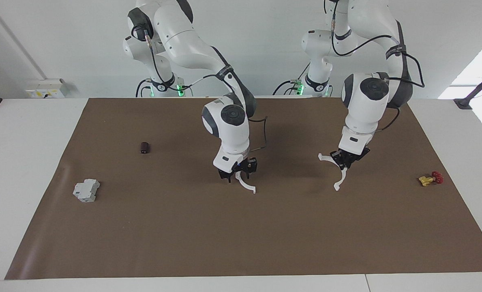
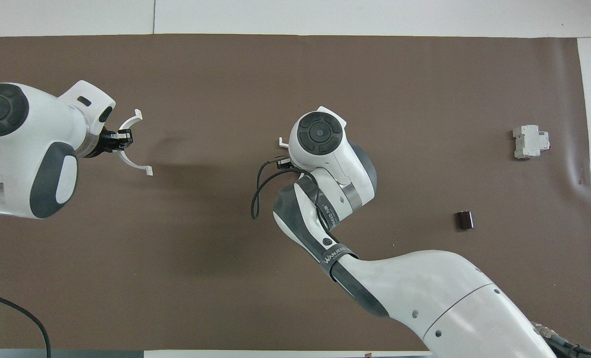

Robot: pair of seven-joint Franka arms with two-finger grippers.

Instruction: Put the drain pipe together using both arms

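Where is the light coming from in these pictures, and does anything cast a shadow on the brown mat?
Facing view: bright daylight washes out the corner past the left arm's end of the table. Overhead view: a soft shadow lies on the brown mat under the left pincer and its white half-ring; the right arm hides most of its own half-ring.

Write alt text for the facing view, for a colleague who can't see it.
Two white robot arms, each at one white half-ring, reach over a brown mat: the left gripper grips one half-ring, the right gripper is letting go of the other half-ring, with a clear gap between them. A grey block, a small dark cylinder and a red-and-yellow part lie apart on the mat.
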